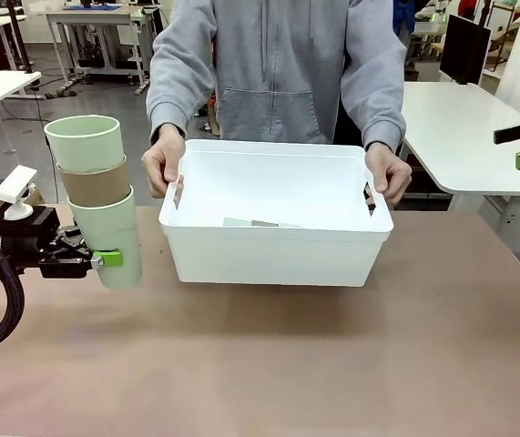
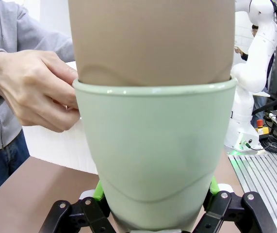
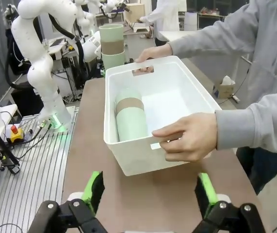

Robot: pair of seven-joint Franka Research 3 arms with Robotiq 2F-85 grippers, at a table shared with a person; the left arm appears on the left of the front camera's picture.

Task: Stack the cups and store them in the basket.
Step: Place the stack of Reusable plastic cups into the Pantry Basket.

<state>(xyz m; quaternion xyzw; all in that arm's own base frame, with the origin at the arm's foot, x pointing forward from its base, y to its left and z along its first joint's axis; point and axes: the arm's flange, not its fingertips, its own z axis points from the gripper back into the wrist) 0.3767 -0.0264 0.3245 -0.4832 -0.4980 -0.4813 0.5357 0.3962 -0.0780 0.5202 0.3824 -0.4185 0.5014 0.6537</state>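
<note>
Left hand around stacked cups

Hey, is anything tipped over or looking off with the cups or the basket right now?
Nothing broken or spilled. One stack of cups lies on its side inside the basket; the stack in the left tool leans slightly.

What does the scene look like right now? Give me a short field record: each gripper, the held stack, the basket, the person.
left gripper: shut on the bottom cup of the held stack
held stack: three nested cups, mint, tan, mint from the bottom up, clear of the table, left of the basket
right gripper: open, fingers apart, holding nothing, facing the basket from off its end
basket: held up off the table by the person, middle
stack in basket: lying on its side, mint with a tan band
person: one hand on each end of the basket rim
</note>
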